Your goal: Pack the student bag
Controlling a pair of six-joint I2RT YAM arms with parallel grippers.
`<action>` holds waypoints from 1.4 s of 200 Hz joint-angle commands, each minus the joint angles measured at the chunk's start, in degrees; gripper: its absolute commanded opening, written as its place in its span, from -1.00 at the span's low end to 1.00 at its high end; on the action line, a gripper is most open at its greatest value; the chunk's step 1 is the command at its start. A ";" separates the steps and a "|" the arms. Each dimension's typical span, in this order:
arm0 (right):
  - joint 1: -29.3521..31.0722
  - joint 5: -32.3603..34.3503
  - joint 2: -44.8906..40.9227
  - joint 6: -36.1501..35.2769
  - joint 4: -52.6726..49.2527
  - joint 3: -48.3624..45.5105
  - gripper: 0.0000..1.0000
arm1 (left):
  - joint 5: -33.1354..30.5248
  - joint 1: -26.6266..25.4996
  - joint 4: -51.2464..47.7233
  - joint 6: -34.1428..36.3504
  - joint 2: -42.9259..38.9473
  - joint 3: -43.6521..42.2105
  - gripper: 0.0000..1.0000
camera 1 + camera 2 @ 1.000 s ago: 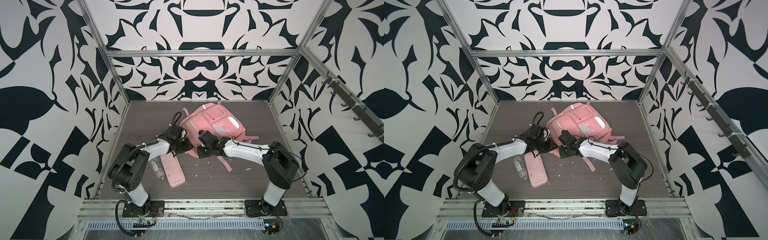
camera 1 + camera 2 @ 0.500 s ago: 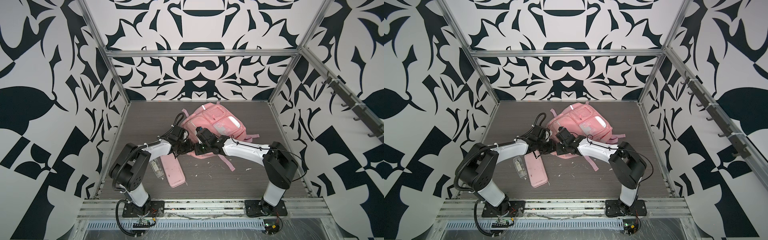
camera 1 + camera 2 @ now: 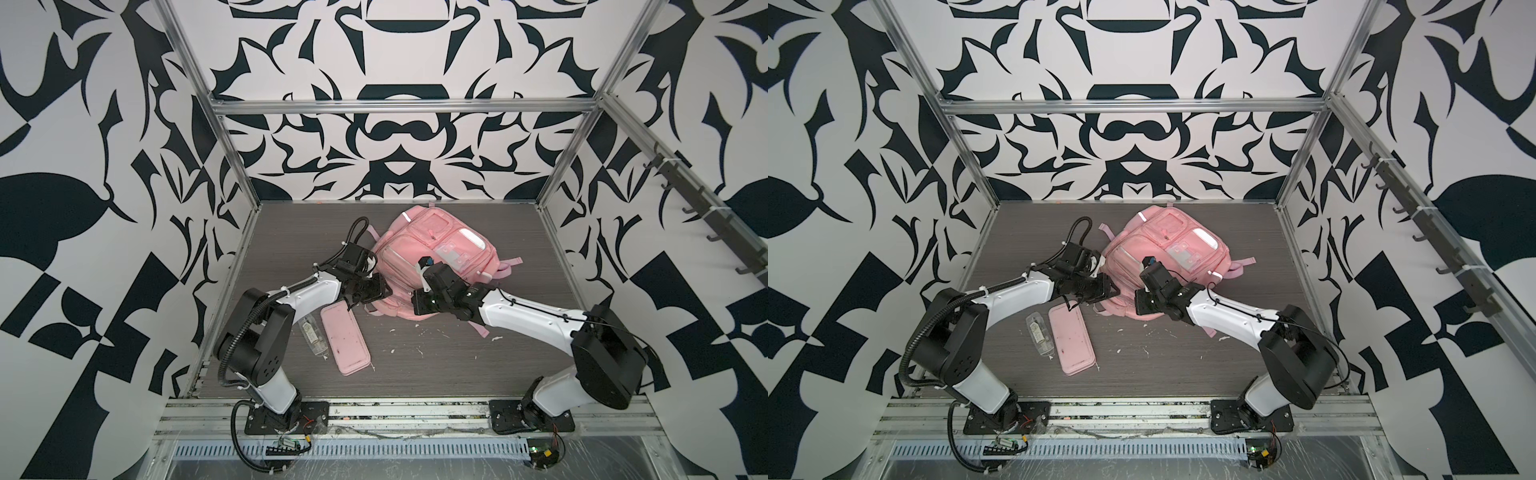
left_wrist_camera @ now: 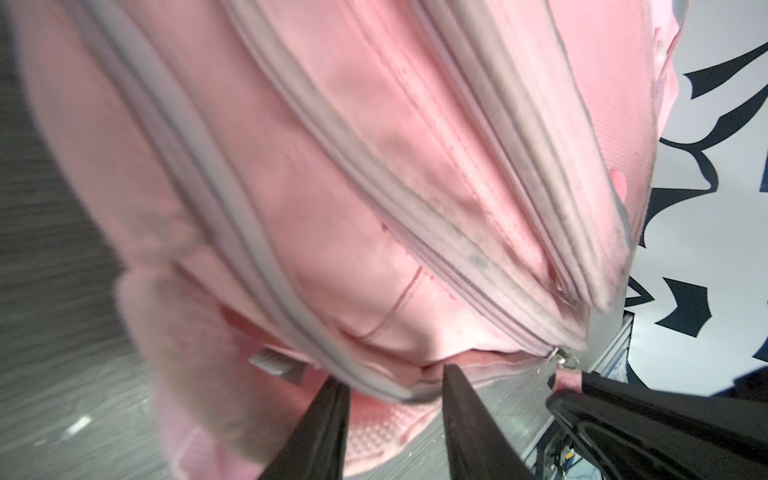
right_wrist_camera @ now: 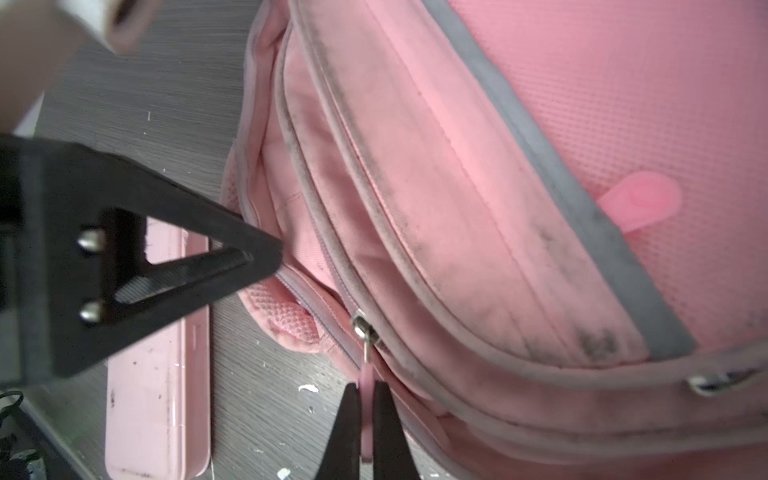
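Observation:
The pink student bag (image 3: 440, 245) (image 3: 1169, 245) lies front side up at the middle of the table. My left gripper (image 3: 384, 291) (image 3: 1111, 291) is at its near left corner. In the left wrist view the left gripper (image 4: 395, 376) is open, with the bag's (image 4: 374, 166) piped rim lying across the gap between the fingertips. My right gripper (image 3: 412, 306) (image 3: 1138, 306) is at the bag's near edge. In the right wrist view the right gripper (image 5: 363, 388) is shut on the pink zip pull (image 5: 365, 376), which hangs from a metal slider (image 5: 360, 326).
A flat pink pencil case (image 3: 345, 336) (image 3: 1071, 336) (image 5: 153, 374) lies on the table in front of the left gripper. Beside it lies a small clear container (image 3: 313, 334) (image 3: 1040, 334). White scraps dot the grey table (image 3: 436, 357). Patterned walls enclose three sides.
The left gripper's jaws have spread wider at the bag's rim. The right gripper, still shut on the zip pull, has moved slightly up and to the right.

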 commanded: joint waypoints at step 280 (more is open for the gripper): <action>-19.12 -0.09 -22.11 0.36 -14.35 -11.65 -1.00 | 1.99 2.47 -6.77 3.53 28.71 32.27 -0.05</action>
